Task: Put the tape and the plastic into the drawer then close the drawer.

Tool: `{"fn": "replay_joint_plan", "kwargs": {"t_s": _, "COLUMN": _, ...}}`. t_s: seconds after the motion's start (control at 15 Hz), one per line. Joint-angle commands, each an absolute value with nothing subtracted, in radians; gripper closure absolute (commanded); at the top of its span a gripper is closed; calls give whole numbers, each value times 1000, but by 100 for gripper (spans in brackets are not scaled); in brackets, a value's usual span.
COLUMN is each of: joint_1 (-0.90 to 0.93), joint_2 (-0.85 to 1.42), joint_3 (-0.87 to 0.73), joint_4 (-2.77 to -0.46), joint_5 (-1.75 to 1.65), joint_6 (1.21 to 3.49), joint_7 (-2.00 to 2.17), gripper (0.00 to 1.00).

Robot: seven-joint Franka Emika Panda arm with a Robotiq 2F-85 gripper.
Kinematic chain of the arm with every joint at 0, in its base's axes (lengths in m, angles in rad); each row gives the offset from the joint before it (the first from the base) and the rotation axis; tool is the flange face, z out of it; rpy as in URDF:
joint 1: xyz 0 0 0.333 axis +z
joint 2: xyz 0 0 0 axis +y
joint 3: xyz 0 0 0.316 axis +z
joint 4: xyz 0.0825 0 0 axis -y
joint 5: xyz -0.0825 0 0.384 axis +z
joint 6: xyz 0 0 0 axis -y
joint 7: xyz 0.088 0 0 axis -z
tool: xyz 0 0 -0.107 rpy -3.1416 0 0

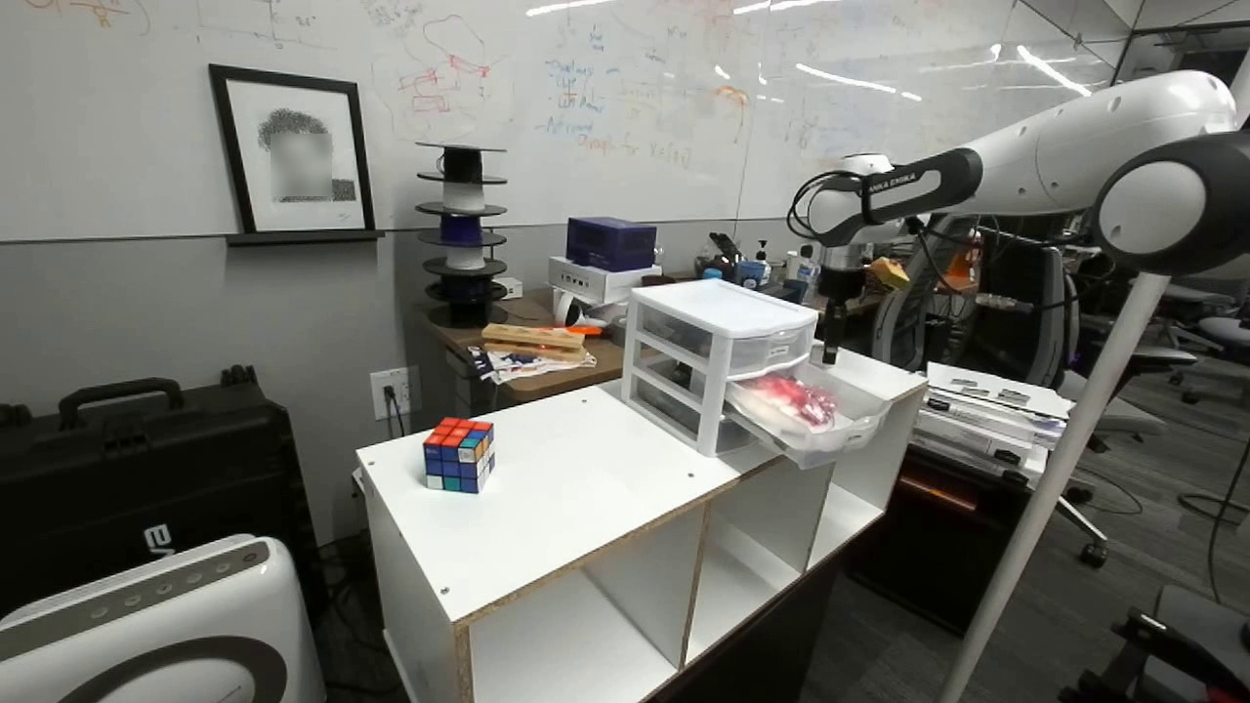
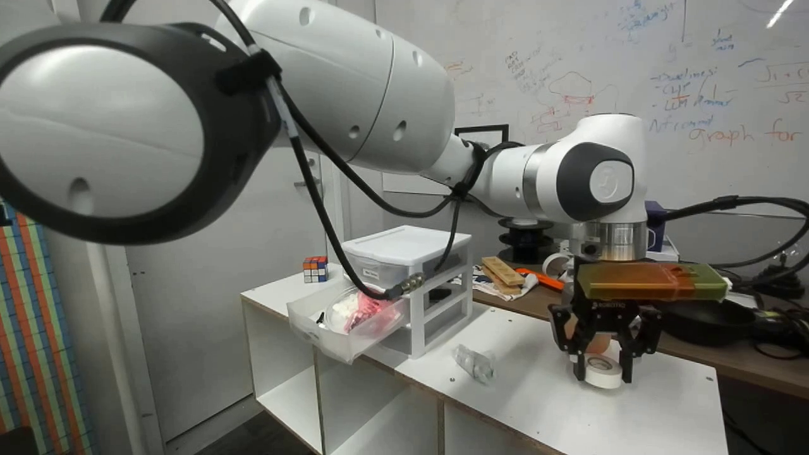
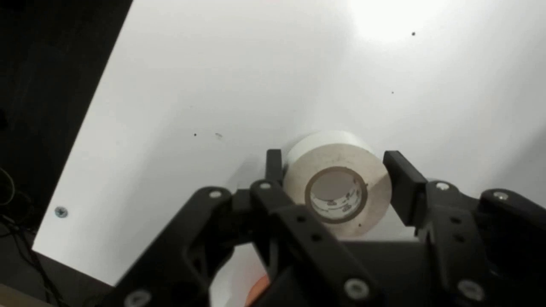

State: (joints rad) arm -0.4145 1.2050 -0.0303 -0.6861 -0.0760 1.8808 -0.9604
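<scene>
My gripper (image 2: 603, 375) pinches the roll of tape (image 2: 605, 379), which sits between my fingertips (image 3: 274, 165) with its round face up, one finger at each side; whether it touches the bench (image 2: 670, 411) or hangs just above, I cannot tell. This is toward the bench's back corner, at the end opposite the cube (image 1: 459, 455). The crumpled clear plastic (image 2: 475, 364) lies well apart from my fingers, on the bench between the tape and the white drawer unit (image 2: 407, 243). The middle drawer (image 2: 319, 336) stands pulled out, jutting over the front edge of the bench, with a pink and white bundle (image 2: 363, 313) inside it.
</scene>
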Motion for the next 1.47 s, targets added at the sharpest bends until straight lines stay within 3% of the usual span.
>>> {"fn": "replay_joint_plan", "kwargs": {"t_s": 0.0, "joint_1": -398, "joint_2": 1069, "joint_3": -50, "joint_4": -825, "joint_5": -80, "joint_6": 1856, "joint_7": -856, "gripper": 65}}
{"fn": "replay_joint_plan", "kwargs": {"t_s": 0.6, "joint_1": -323, "joint_2": 783, "joint_3": -96, "joint_4": -1218, "joint_5": -154, "joint_6": 1917, "joint_7": -690, "gripper": 65}}
{"fn": "replay_joint_plan", "kwargs": {"t_s": 1.4, "joint_1": -203, "joint_2": 427, "joint_3": -92, "joint_4": -1762, "joint_5": -291, "joint_6": 2211, "joint_7": -497, "gripper": 65}}
